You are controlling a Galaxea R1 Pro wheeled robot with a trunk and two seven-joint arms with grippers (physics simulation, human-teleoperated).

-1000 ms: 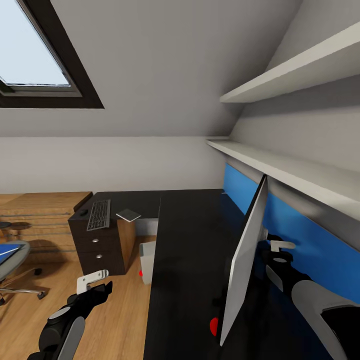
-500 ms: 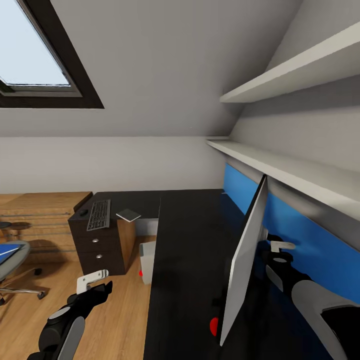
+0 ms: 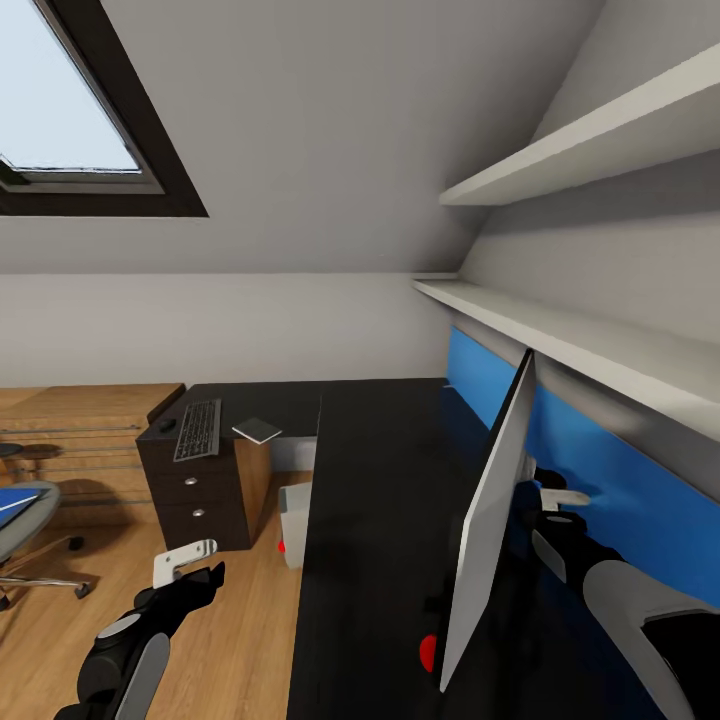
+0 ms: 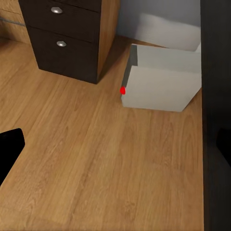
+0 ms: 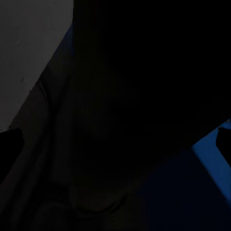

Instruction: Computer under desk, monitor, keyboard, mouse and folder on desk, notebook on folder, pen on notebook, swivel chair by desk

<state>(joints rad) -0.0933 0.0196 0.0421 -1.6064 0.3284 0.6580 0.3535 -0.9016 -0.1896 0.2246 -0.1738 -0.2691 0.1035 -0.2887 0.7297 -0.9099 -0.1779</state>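
The monitor stood on the desk, seen nearly edge-on, with its long side running away from you toward the far wall. Your right gripper was just behind it, on the side of the blue wall panel, very near its back. That arm was much the nearer of the 2. I could not tell if its fingers were wide or narrow, or if they touched the monitor, because the right wrist view was almost all dark.

Your left gripper hung over the wooden floor, well apart from the monitor, on the far side of the desk edge. It held nothing and its fingers looked parted.

Ahead of that gripper, the computer sat on the floor beside the desk edge, near the black drawers.

Farther off, the keyboard lay on top of the drawers with the small dark mouse just beside it.

Off to your left, the swivel chair held the blue folder on its seat.
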